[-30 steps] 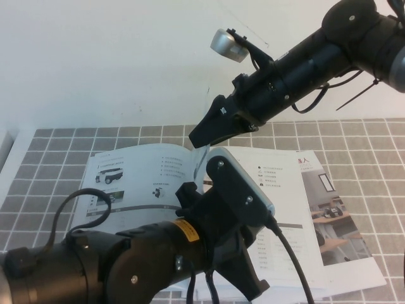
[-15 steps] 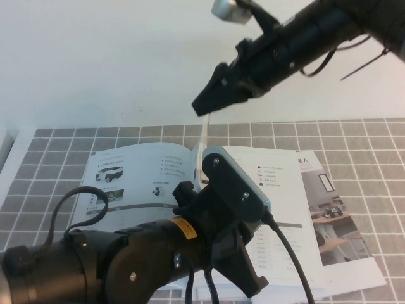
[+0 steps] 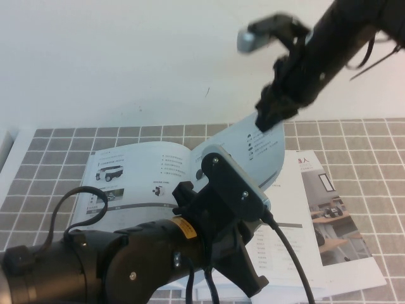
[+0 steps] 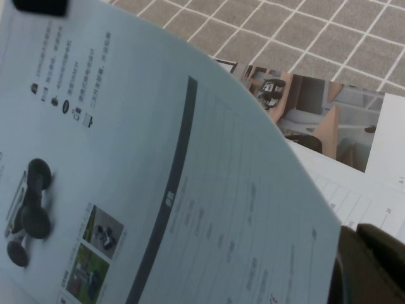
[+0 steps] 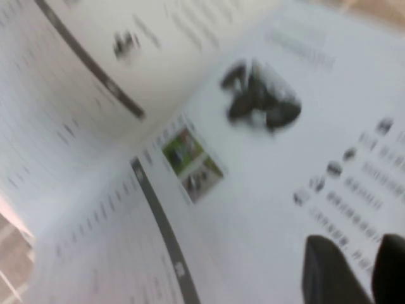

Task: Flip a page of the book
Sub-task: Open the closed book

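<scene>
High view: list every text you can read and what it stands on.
"人", in red: top edge of the leaflet.
the page, pushed over by the right end effector: print too small to read.
the book: print too small.
the yellow label behind the left end effector, well above the book: unreadable.

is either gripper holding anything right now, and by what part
The right gripper, raised over the book, holds nothing yet; its open fingers push the page over at its top outer edge, bending it in a curl. The left gripper, well above the book's middle, holds nothing visible.
</scene>
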Motion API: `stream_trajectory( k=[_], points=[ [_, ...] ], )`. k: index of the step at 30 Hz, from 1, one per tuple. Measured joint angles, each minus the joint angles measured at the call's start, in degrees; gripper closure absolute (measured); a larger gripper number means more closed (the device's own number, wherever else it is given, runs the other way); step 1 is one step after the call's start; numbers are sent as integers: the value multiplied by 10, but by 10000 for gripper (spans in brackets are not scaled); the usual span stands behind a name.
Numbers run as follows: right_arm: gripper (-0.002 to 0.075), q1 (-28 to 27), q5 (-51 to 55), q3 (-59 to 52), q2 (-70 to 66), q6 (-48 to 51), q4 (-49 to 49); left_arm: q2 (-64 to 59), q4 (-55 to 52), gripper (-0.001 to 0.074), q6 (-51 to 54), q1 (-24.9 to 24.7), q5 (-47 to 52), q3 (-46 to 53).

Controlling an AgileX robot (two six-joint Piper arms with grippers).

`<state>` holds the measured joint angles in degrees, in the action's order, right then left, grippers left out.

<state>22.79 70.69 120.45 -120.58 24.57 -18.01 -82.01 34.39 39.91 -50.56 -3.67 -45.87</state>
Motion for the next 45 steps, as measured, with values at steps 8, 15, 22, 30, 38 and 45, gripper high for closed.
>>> stream_trajectory(
  k=[8, 15, 22, 30, 38, 45],
  points=[
    [644, 0, 0, -22, -10, 1, 41, 0, 0, 739, 0, 0, -1, 0],
    [650, 0, 0, 0, 59, -16, 95, 0, 1, 739, 0, 0, -1, 0],
    [653, -5, 0, -58, 99, -61, 110, 0, 28, 739, 0, 0, -7, 0],
    [654, -7, 0, -241, 102, -65, 108, 0, 32, 739, 9, 0, -24, 0],
    [720, -7, -69, -361, 102, -11, 7, 0, 55, 739, 19, 10, -30, 0],
    [727, -7, -145, -425, 102, 67, -123, -16, 81, 739, 19, 45, -24, 0]
  ],
)
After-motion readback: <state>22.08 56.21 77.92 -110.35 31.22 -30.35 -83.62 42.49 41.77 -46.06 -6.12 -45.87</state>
